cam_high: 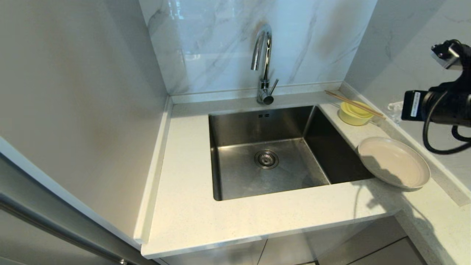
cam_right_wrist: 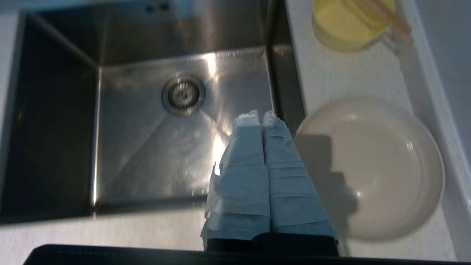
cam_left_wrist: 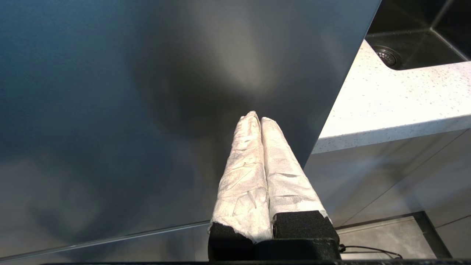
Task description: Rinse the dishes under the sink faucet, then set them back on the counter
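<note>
The beige plate [cam_high: 393,162] [cam_right_wrist: 371,165] lies on the white counter [cam_high: 184,206] right of the sink [cam_high: 235,125] [cam_right_wrist: 147,154], its edge overhanging the basin a little. Behind it stands the pale-yellow bowl [cam_high: 354,113] [cam_right_wrist: 344,25] with chopsticks [cam_high: 353,103] [cam_right_wrist: 386,16] across its top. The chrome faucet [cam_high: 263,62] rises behind the dry basin, above the drain strainer [cam_high: 266,159] [cam_right_wrist: 183,95]. My right gripper [cam_right_wrist: 260,115] hangs shut and empty over the sink's right edge, beside the plate. The right arm [cam_high: 438,106] shows at the far right. My left gripper [cam_left_wrist: 257,118] is shut and empty, low beside the cabinet.
A tall grey panel [cam_high: 73,110] [cam_left_wrist: 147,92] walls off the counter's left side. Marble tiles [cam_high: 228,44] back the sink. My right gripper's wrapped fingertips show against the right wall. Cabinet fronts [cam_left_wrist: 386,173] stand below the counter's front edge.
</note>
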